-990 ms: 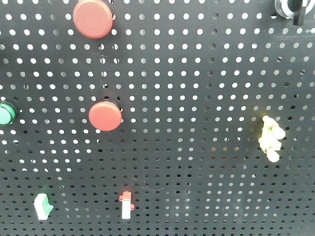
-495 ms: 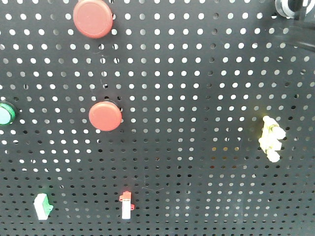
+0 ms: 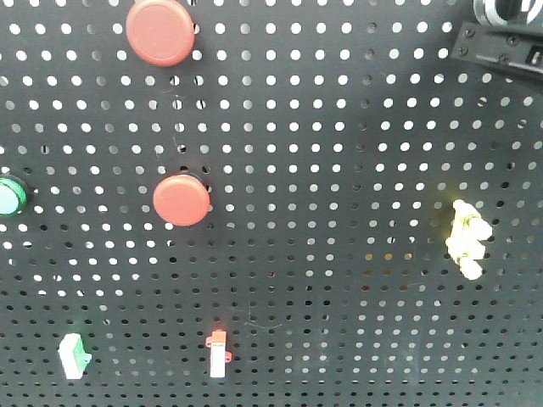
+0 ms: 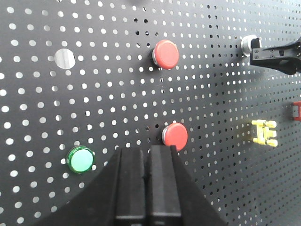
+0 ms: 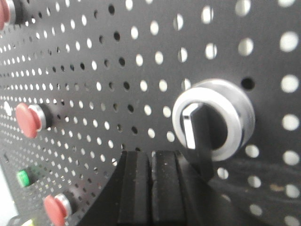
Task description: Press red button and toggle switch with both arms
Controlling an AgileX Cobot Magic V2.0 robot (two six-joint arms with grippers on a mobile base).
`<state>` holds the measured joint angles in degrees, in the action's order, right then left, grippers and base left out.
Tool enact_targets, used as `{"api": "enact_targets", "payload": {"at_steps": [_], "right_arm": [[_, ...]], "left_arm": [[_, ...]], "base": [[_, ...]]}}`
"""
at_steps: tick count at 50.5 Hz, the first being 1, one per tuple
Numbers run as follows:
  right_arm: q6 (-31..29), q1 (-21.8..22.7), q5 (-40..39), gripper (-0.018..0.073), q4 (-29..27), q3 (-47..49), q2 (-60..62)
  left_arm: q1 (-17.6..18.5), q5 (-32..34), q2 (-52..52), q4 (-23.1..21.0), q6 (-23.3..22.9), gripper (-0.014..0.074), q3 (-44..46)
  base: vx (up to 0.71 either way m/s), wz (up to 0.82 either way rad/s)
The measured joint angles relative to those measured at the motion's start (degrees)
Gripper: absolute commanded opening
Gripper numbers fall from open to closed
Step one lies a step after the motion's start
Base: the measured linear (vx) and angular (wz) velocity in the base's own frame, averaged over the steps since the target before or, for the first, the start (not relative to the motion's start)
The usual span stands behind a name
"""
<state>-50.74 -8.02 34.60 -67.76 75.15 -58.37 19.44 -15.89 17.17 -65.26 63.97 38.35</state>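
Left wrist view: noted left gripper (image 4: 148, 151) closed just under lower red button (image 4: 175, 136); right gripper (image 5: 151, 156) closed beside silver-ringed switch (image 5: 214, 120).

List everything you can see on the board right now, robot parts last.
Pegboard: one, black, fills every view.
Red buttons: two in the front view, red, upper left and centre-left.
Green button: one, green, left edge.
Rocker switches: two, white with green top and red top, bottom left.
Yellow clip: one, yellow, right side.
Knob switch: one, black in silver ring, top right corner.
Left pincer: one, black, shut, just below the lower red button.
Right pincer: one, black, shut, just beneath the knob switch.
Right arm: one, black bar with screws, top right by the knob.
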Motion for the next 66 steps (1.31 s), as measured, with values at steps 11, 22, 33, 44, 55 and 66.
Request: {"api": "enact_targets", "payload": {"at_steps": [11,22,33,44,55,66], "right_arm": [[-0.06,-0.31,-1.44,-0.0003,4.14,0.1,0.07],[1.97,-0.43,-4.97,-0.0003,9.45,-0.01,0.32],[2.33,-0.23,-5.51,-0.0003,11.6,-0.08,0.89],[2.33,-0.22,-6.15,-0.0003,18.29,-5.87,7.03],[2.33,-0.18,-8.4,-0.0003,25.33,-21.21,22.88],[2.33,-0.05,-9.24,-0.0003,26.9,-38.7,42.4]], "left_arm": [[0.0,-0.07,0.0,0.0,-1.15,0.0002,0.0],[0.0,-0.07,0.0,0.0,-1.49,0.0002,0.0],[0.0,-0.07,0.0,0.0,-1.6,0.0002,-0.13],[0.0,-0.83,0.0,4.93,-5.65,0.0002,-3.73],[0.0,-7.9,0.0,23.52,-21.35,0.0002,-10.71],[0.0,-14.52,0.0,34.25,-29.81,0.0002,-15.8]], "base": [[0.0,0.0],[0.0,0.0],[0.0,0.0],[0.0,0.0],[0.0,0.0],[0.0,0.0]]}}
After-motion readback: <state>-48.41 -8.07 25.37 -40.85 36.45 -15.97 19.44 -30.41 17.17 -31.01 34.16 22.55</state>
